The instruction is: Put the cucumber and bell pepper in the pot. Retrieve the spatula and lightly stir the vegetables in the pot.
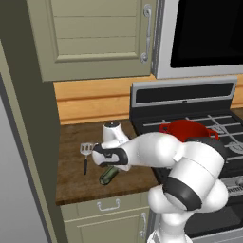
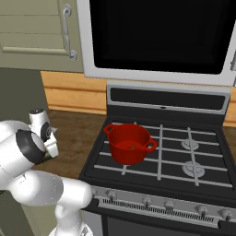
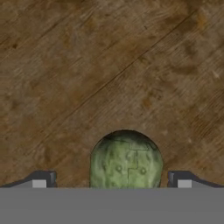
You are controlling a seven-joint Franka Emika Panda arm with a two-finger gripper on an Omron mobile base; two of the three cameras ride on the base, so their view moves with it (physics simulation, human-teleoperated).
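The cucumber (image 1: 108,174), dark green with a paler end, lies on the wooden counter (image 1: 76,182) left of the stove. In the hand view its rounded end (image 3: 126,158) sits between my fingertips (image 3: 43,179), low in the picture. My gripper (image 3: 113,181) is open and straddles the cucumber without closing on it. The spatula (image 1: 85,156), slotted grey head and thin black handle, lies just left of my hand. The red pot (image 2: 130,144) stands on the stove's front left burner. The bell pepper is hidden from me; a small speck shows inside the pot, but I cannot tell what it is.
The black stove (image 2: 193,156) with its grates is to the right of the counter. A tall dark panel (image 1: 23,142) bounds the counter on the left. An upper cabinet (image 1: 95,33) and a microwave (image 2: 161,32) hang overhead.
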